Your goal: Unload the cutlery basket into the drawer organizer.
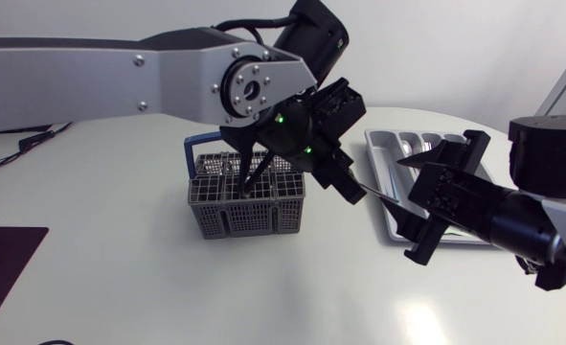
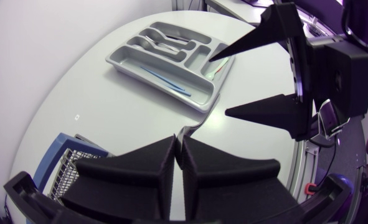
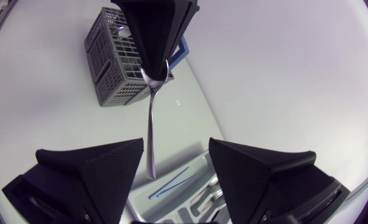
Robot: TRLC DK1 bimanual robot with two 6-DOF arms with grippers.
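My left gripper (image 1: 351, 190) hangs just beside the cutlery basket (image 1: 247, 201), on the side facing the drawer organizer (image 1: 382, 153). Its fingers are pressed together on the bowl of a spoon (image 3: 150, 124). The spoon's handle points away from the basket and runs between the fingers of my right gripper (image 3: 176, 146), which are spread wide and not closed on it (the handle passes nearer one finger than the other). The organizer lies beyond both grippers from the basket, with spoons in its short compartments and thin blue pieces in the long one.
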